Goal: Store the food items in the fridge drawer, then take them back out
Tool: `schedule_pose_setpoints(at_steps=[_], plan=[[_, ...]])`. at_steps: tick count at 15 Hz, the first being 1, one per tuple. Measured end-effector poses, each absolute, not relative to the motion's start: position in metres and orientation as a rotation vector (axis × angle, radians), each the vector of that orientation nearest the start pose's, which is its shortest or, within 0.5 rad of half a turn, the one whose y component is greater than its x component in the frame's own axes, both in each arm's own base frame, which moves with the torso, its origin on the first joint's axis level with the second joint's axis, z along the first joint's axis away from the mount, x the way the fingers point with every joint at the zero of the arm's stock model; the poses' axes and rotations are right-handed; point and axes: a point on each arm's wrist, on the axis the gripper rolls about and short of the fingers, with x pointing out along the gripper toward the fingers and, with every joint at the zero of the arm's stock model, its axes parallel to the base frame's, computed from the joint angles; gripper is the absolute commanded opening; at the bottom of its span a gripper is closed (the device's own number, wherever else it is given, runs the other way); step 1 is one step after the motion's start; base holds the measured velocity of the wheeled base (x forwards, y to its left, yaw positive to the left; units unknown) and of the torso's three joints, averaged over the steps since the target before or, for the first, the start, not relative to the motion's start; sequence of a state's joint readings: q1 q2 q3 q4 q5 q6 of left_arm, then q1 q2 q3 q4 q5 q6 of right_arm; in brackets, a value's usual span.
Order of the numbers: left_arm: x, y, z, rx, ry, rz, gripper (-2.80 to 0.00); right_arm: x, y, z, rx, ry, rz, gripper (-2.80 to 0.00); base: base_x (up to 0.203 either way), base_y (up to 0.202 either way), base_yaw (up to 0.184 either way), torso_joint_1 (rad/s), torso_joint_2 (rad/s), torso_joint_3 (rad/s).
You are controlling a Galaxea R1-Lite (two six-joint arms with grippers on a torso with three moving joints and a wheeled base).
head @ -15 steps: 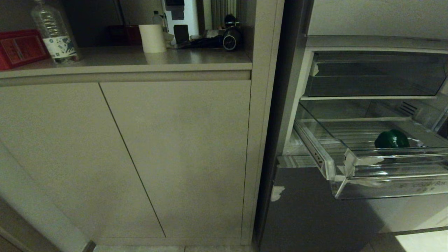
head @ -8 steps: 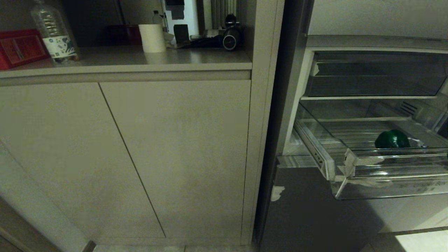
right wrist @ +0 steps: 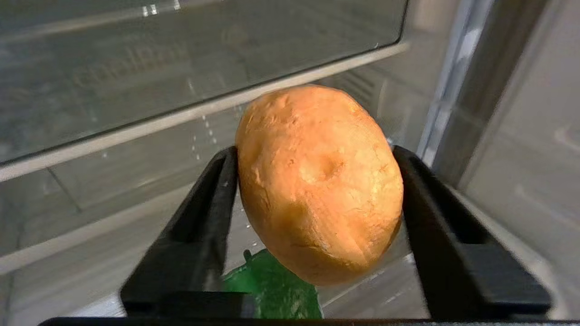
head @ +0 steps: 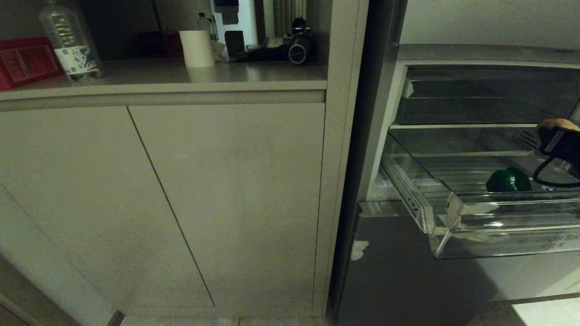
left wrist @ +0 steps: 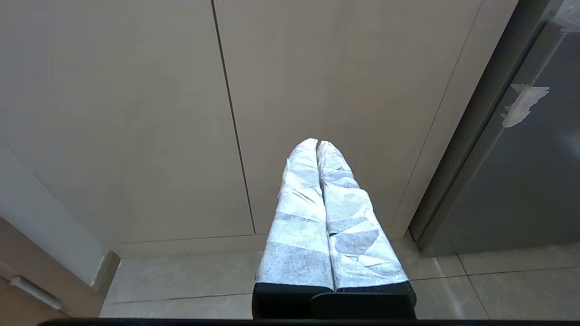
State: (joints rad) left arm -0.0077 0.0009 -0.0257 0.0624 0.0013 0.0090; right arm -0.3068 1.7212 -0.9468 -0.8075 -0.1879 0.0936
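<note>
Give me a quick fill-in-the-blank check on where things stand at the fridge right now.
1. The food item clamped in the right gripper is ____-brown.
2. The item lying in the pulled-out fridge drawer is ____ in colour.
3. The left gripper, parked by the cabinet doors, is ____.

Missing words: orange; green; shut.

The black right end effector is cut off by the head view's right edge; only a fingertip part and a cable loop show. The orange-brown dimpled potato-like lump it carries shows there only as a sliver. The clear plastic fridge drawer with a ribbed floor runs past the same edge, its front lettering too faint to read. In the right wrist view, the dark green food item is partly hidden behind the lump.
</note>
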Motion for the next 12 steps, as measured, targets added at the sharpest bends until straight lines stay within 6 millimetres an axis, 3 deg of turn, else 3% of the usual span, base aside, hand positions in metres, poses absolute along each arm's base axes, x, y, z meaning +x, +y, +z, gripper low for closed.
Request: schedule_pose_setpoints(at_steps=[7, 11, 12], plan=[[-0.025, 0.000, 0.076, 0.009, 0.038, -0.007, -2.80, 0.324, -0.106, 0.224, 0.094, -0.028, -0.495, 0.00, 0.000, 0.000, 0.000, 0.000, 0.00, 0.000], [-0.025, 0.000, 0.076, 0.009, 0.038, -0.007, -2.80, 0.305, -0.101, 0.237, 0.104, -0.022, -0.494, 0.00, 0.000, 0.000, 0.000, 0.000, 0.00, 0.000], [-0.025, 0.000, 0.076, 0.009, 0.038, -0.007, -2.80, 0.295, -0.097, 0.243, 0.108, -0.016, -0.493, -1.98, 0.000, 0.000, 0.000, 0.000, 0.00, 0.000]])
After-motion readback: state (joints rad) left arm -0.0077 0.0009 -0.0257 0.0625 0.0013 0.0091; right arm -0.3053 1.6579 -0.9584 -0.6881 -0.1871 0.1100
